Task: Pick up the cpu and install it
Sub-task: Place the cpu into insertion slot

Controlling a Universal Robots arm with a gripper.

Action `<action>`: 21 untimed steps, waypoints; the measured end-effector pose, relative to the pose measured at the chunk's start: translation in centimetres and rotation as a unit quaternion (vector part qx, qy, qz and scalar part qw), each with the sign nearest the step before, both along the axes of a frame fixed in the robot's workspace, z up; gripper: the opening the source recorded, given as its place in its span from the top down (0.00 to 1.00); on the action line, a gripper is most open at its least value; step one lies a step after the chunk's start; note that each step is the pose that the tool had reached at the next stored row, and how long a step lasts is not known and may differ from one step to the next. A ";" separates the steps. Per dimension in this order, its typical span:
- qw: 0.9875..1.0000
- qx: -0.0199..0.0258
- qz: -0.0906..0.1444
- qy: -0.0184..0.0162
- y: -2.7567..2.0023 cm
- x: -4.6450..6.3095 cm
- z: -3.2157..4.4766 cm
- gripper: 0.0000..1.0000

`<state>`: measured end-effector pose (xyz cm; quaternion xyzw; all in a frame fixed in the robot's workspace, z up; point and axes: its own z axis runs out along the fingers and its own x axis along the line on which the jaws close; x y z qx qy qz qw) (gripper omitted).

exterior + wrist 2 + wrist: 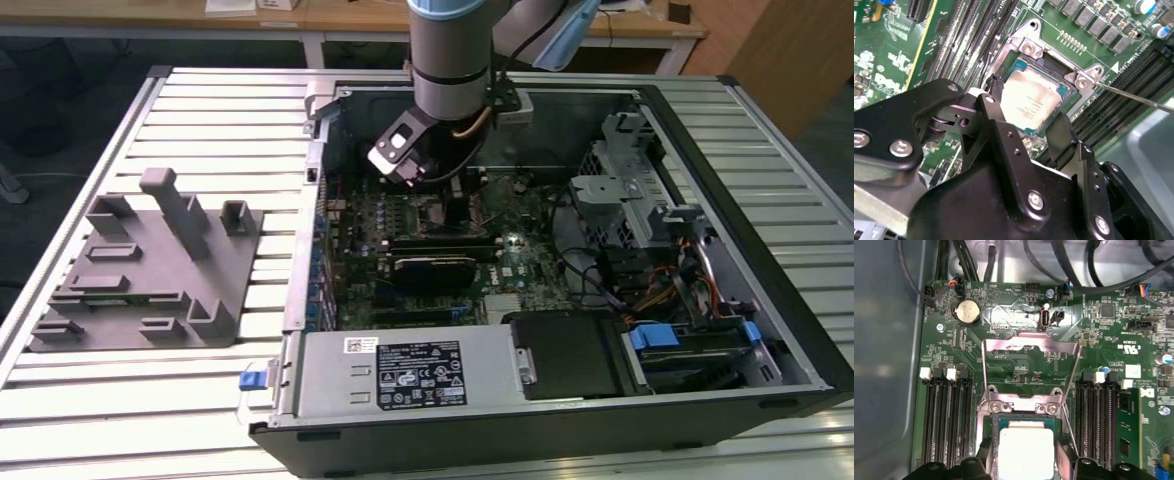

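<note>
In the exterior view, the motherboard [534, 262] lies flat in the floor of an open computer case [561, 425] standing on a slatted metal table [134, 400]. The arm [454, 50] comes down from above over the motherboard's far half, and the gripper [441, 190] hangs low over that part of the board. A grey plastic block with upright posts [147, 270] sits outside the case, well apart from the motherboard toward the exterior view's left. A silvery box with a label [400, 370] lies along the motherboard's near edge. In the second wrist view, the cpu [1036, 95] lies with its pale metal top up, within the metal-framed socket [1029, 47] on the motherboard. The gripper [1026, 106] straddles it, and its black fingers [1059, 132] are open on either side of the chip. A thin metal lever [1134, 97] stands out from the socket's corner over the motherboard. In the first wrist view, the cpu [1026, 445] again sits in the socket, between the open fingertips [981, 452] of the gripper [1024, 461]. The socket's load plate [1029, 347] is swung up and open over the motherboard's middle. Dark memory slots [946, 420] run along both sides of the socket, and a round coin battery [967, 311] sits on the motherboard beyond the plate.
</note>
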<state>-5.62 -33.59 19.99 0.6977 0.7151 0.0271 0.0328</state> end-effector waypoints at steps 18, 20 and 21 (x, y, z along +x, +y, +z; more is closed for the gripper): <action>1.000 0.000 0.000 0.000 0.00 0.0 0.68 0.58; 1.000 0.000 0.000 0.000 0.00 0.0 0.68 0.64; 1.000 0.000 0.000 0.000 0.00 0.0 0.68 0.69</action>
